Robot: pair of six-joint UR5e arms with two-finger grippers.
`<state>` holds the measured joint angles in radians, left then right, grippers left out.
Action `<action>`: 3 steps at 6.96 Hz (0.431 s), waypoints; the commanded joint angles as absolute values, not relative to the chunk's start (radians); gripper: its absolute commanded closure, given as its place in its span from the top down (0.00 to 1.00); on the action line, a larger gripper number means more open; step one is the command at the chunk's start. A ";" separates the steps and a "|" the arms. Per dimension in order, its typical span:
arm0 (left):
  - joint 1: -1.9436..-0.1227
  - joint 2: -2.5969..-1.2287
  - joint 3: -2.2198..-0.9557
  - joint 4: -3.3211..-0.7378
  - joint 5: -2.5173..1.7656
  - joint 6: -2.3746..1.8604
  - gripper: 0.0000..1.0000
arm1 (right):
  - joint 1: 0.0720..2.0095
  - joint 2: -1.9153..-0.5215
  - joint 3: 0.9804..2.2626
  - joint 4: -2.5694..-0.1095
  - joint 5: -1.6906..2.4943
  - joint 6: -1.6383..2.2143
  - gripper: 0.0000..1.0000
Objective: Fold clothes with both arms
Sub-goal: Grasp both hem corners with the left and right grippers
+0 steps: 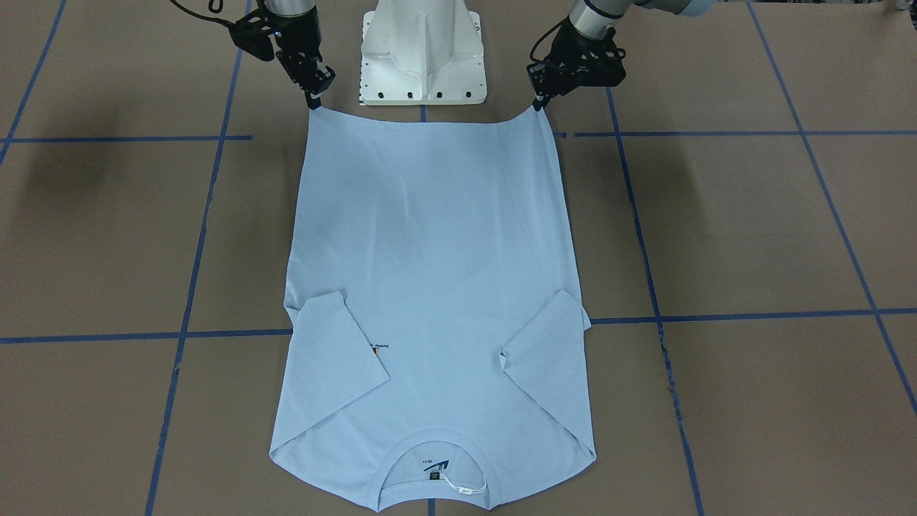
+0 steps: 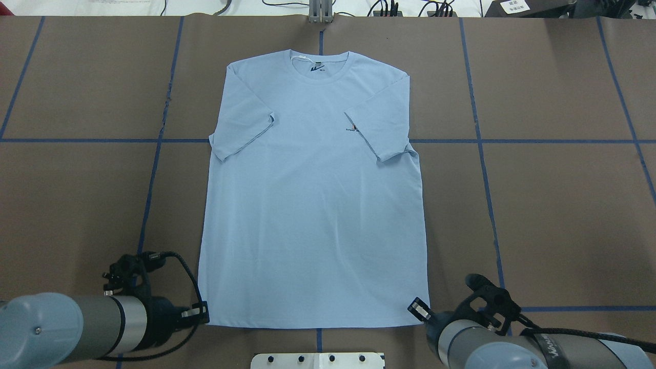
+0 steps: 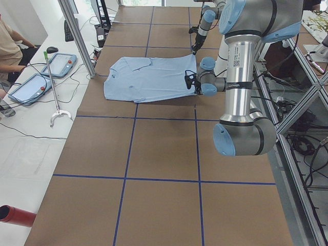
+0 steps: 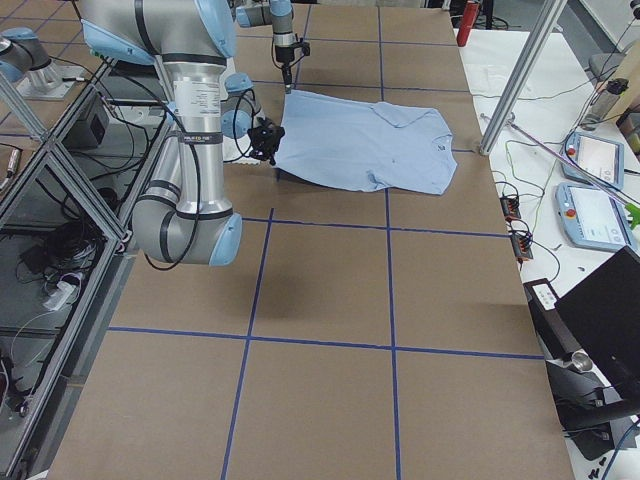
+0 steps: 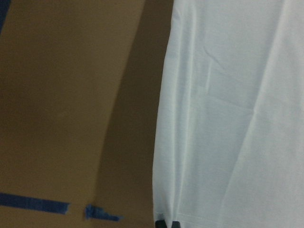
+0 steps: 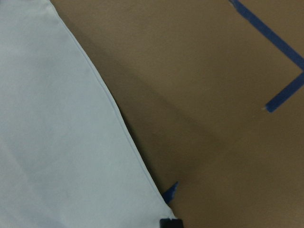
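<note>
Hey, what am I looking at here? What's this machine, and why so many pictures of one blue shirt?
It is a robot with two jointed arms, each ending in a two-finger claw. Four fixed cameras watch the table: facing the robot, over its shoulders, and from each end. Two close-ups come from wrist cameras. A light blue T-shirt lies spread out, hem end raised, sleeves folded inward, collar away from the robot. The left claw and right claw each pinch a bottom hem corner.

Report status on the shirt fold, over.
Left pincer shut on T-shirt hem corner, right pincer same. T-shirt spread out, hem end raised, both sleeves folded inward. Nothing lying on it.
</note>
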<state>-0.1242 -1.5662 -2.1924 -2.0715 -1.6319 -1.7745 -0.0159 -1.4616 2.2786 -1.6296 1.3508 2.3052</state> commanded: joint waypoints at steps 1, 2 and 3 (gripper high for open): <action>-0.023 -1.563 -2.268 -2.039 -1.625 -1.900 0.00 | -0.090 -1.557 2.370 -1.632 1.348 2.307 0.00; -0.025 -1.571 -2.292 -1.978 -1.624 -1.898 0.00 | -0.069 -1.572 2.417 -1.632 1.348 2.303 0.00; -0.043 -1.588 -2.301 -1.917 -1.624 -1.881 0.00 | -0.004 -1.547 2.404 -1.632 1.351 2.266 0.00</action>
<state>-0.0353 -1.5729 -2.2812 -1.9856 -1.6251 -1.8832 -0.0547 -1.5549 2.3921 -1.6318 1.3492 2.2948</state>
